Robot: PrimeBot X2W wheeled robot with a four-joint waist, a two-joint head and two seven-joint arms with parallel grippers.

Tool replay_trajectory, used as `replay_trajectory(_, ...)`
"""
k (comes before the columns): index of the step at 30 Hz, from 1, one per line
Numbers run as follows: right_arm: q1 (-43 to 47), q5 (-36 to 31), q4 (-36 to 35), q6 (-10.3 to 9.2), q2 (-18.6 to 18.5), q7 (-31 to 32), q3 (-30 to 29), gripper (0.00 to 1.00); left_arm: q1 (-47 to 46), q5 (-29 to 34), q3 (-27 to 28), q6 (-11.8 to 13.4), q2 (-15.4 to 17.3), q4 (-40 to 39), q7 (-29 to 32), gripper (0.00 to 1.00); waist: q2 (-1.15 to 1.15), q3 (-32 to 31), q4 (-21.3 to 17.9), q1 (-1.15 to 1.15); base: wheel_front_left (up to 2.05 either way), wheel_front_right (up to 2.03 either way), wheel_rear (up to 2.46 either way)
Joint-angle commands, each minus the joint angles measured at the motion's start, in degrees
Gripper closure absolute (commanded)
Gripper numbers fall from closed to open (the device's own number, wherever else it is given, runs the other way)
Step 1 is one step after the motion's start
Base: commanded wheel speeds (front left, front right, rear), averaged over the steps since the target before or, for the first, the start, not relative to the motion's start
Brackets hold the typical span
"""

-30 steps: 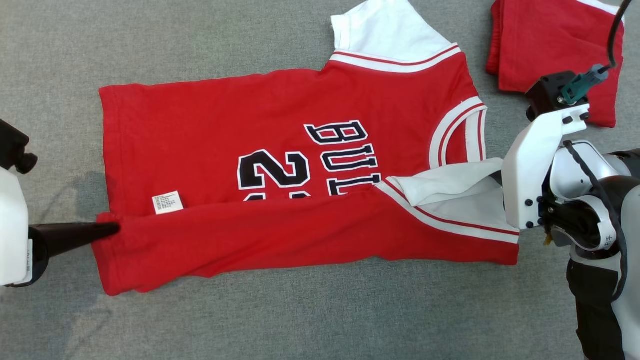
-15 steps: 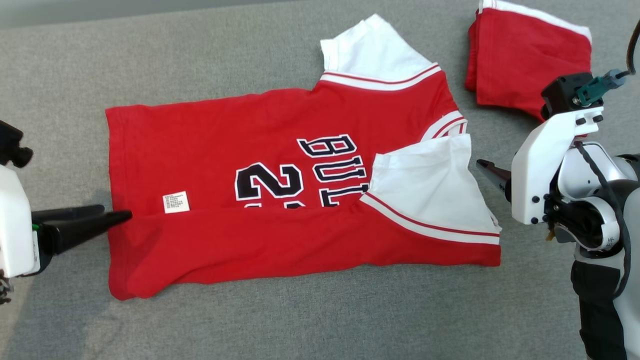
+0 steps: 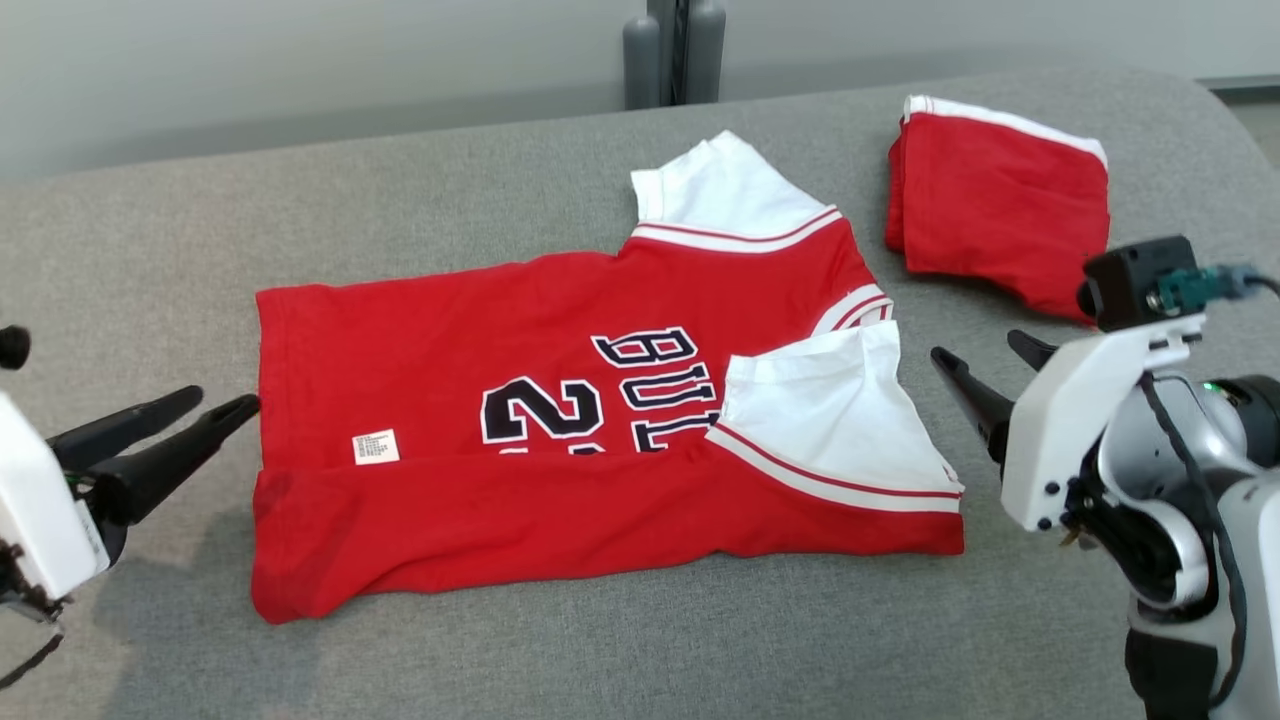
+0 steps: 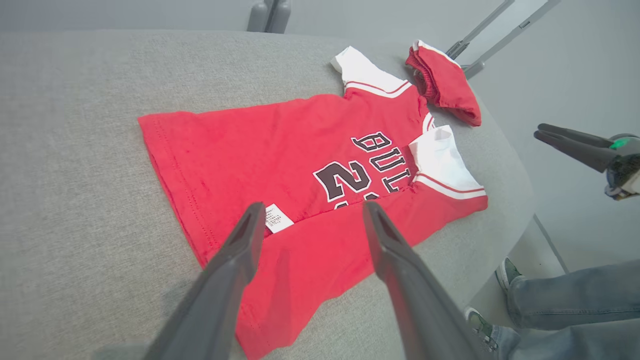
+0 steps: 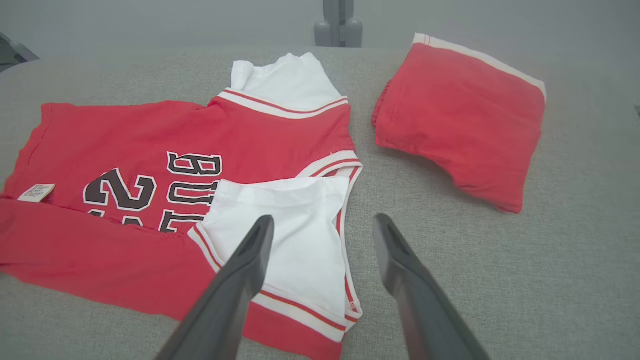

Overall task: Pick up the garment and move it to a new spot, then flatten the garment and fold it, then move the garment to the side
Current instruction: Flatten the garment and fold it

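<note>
The garment (image 3: 450, 330) is a red jersey with white sleeves and black lettering, lying flat on the grey padded surface (image 3: 600, 660). Its near long edge is folded up over the body, and the near white sleeve (image 3: 830, 420) lies beside the lettering. My left gripper (image 3: 225, 398) is open just left of the hem, touching nothing. My right gripper (image 3: 973, 345) is open, a little right of the folded sleeve. The left wrist view shows the left gripper (image 4: 312, 205) spread above the garment (image 4: 240, 145). In the right wrist view the right gripper (image 5: 324, 217) hovers over the sleeve (image 5: 295, 230).
A folded red piece with white trim (image 3: 1000, 225) lies at the back right, close to the jersey's collar. A grey post (image 3: 672, 50) stands behind the surface. A person's legs and shoes (image 4: 565, 295) are on the floor beyond the surface's right edge.
Both grippers have opened and let go of the garment, then drawn back from the hem and sleeve. The folded edge now rests on the body. The head camera has tilted up.
</note>
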Motion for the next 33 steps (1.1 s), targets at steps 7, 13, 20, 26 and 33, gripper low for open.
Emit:
replay_trajectory(7, 6.4, 0.9, -1.4, 0.01, -0.3, -14.4, -2.2, 0.00, 6.9, 6.5, 0.0, 0.0, 1.3, 0.6, -13.6, 0.00, 0.00, -2.9, -0.1, 0.00, 0.00, 0.00, 0.00)
replay_trajectory(13, 11.9, 2.4, 1.8, 0.01, -0.3, -26.3, -4.6, 0.00, 12.4, 11.4, 0.9, 1.2, -0.4, 3.6, -26.9, 0.00, 0.00, -4.1, 0.0, 0.00, 0.00, 0.00, 0.00)
replay_trajectory(20, 17.5, 4.5, 8.6, 0.01, -0.3, -40.1, -6.0, 0.00, 19.2, 17.0, 2.3, 8.5, -6.6, 4.9, -37.5, 0.00, 0.00, -5.0, 0.3, 0.00, 0.00, 0.00, 0.00)
replay_trajectory(26, 19.0, 5.9, 15.0, 0.01, -0.4, -44.0, -3.9, 0.00, 23.1, 20.2, 2.3, 11.1, -10.9, 6.5, -38.1, 0.00, 0.00, -5.2, 0.5, 0.00, 0.00, 0.00, 0.00)
replay_trajectory(33, 16.9, 7.1, 21.5, 0.01, -0.4, -44.0, -2.2, 0.00, 24.6, 19.9, 0.4, 12.7, -15.0, 10.3, -37.8, 0.00, 0.00, -4.8, 0.3, 0.00, 0.00, 0.00, 0.00)
